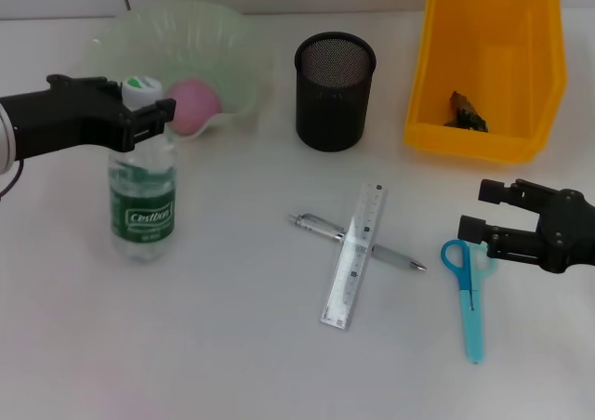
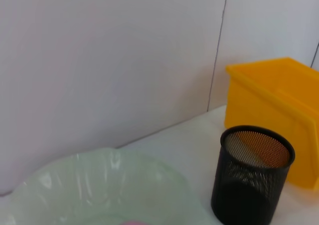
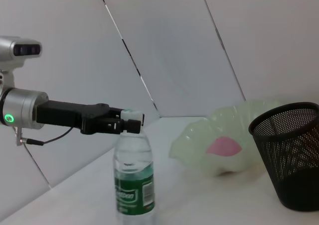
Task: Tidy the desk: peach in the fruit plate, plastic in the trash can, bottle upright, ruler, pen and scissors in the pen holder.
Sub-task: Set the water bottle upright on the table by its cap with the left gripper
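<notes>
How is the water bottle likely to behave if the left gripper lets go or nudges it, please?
The bottle stands upright, tall on a narrow base, so a sideways nudge from the left gripper at its cap could probably tip it. Being round, it would likely roll once down.

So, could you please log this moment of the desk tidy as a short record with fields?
Bottle: clear plastic bottle with green label upright, left gripper at its white cap.
Peach: pink peach in pale green fruit plate.
Plastic: scrap in yellow bin.
Pen holder: black mesh cup.
Unsorted: clear ruler across silver pen; blue scissors.
Right gripper: open, over scissor handles.
</notes>
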You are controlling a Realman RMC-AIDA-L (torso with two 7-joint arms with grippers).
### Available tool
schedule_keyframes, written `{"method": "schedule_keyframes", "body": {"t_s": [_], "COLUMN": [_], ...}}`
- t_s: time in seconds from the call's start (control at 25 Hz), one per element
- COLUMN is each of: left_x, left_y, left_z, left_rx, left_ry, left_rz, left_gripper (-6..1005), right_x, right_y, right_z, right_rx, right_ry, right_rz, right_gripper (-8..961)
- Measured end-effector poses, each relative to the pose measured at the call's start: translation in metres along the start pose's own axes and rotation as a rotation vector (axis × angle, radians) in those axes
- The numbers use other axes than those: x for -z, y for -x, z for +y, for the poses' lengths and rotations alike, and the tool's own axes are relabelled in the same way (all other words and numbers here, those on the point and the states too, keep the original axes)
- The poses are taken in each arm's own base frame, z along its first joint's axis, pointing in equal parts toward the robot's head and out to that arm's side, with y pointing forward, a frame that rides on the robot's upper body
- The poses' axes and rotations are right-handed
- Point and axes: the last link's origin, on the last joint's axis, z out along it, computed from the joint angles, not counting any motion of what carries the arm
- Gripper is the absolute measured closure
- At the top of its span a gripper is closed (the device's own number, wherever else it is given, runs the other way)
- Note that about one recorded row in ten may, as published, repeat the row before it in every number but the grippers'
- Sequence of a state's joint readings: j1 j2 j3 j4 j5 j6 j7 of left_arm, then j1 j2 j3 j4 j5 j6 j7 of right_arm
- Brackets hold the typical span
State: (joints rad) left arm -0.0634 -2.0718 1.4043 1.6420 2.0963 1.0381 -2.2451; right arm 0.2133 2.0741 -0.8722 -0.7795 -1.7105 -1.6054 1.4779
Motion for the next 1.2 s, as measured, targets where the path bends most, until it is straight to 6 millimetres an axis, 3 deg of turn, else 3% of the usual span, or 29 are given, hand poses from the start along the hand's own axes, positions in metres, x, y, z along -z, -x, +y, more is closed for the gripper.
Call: {"method": "schedule_keyframes", "body": {"t_s": [1.2], "left_x": [0.0064], "left_y": [-0.0047], "left_z": [-0.0001], "left_rx": [-0.028], "left_ry": [0.003], "left_rz": [0.100], "left_gripper": [402], "right_x": [-0.0004], "right_y": [0.0049], "right_z": [0.0010], "right_rx": [-0.025], "right_ry": [0.018], "right_rz": [0.000], "right_gripper": [108]}}
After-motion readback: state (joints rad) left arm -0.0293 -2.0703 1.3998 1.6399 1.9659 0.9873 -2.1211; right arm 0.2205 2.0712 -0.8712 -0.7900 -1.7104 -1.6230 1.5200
